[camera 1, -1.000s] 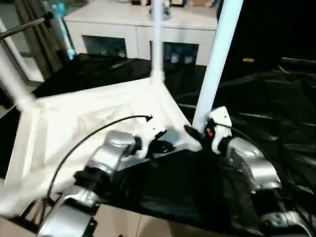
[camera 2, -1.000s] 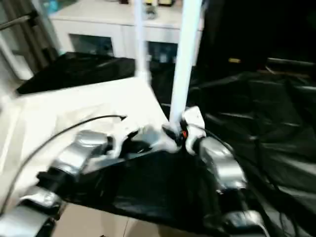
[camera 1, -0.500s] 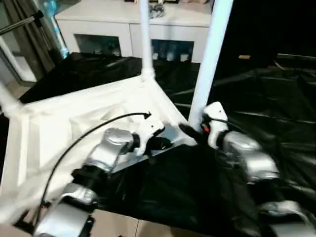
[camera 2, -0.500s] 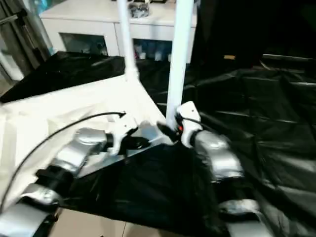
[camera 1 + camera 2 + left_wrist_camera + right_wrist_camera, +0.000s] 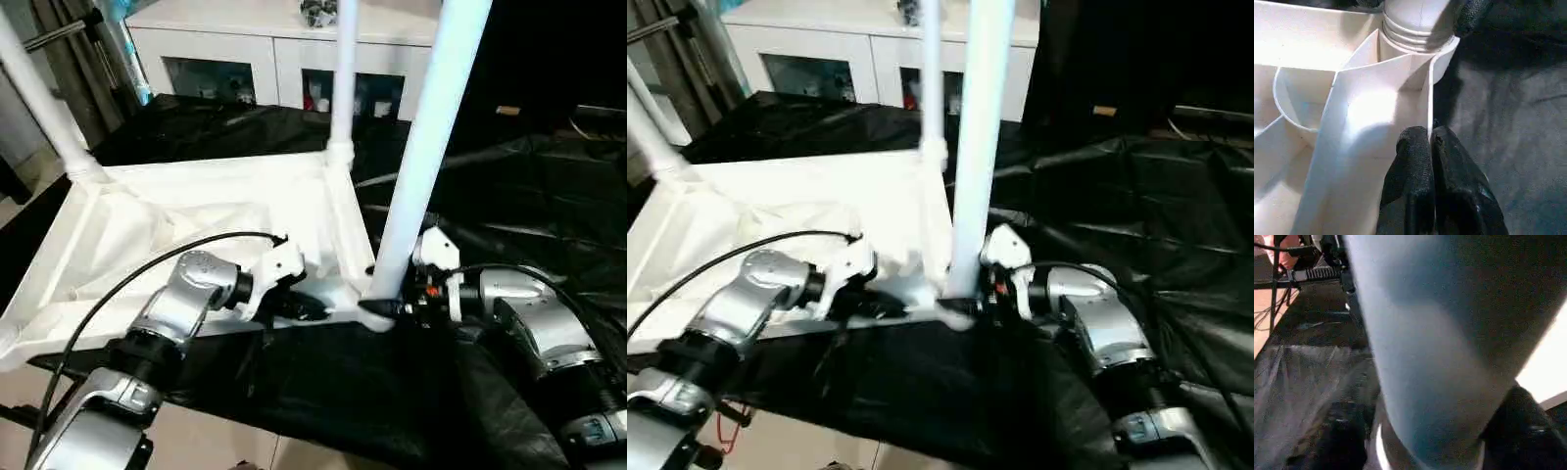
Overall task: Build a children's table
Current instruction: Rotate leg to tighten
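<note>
Left eye view: tabletop (image 5: 186,211) lies upside down on black sheeting (image 5: 509,186) (ribs up), near right leg (image 5: 421,147) upright; right gripper (image 5: 392,305) clasps its base, left gripper (image 5: 1429,142) pinches the near rim

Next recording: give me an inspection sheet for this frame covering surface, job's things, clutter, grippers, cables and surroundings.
Surface: black sheeting, wrinkled.
Job's things: tabletop lies underside up; three legs stand in corner sockets: near leg, far leg, left leg.
Clutter: nothing seen.
Grippers: left gripper shut on the tabletop's edge wall near the near leg; right gripper with fingers either side of the near leg's base.
Cables: black cable arcs over the left forearm; another on the right wrist.
Surroundings: white cabinet with glass doors behind.
</note>
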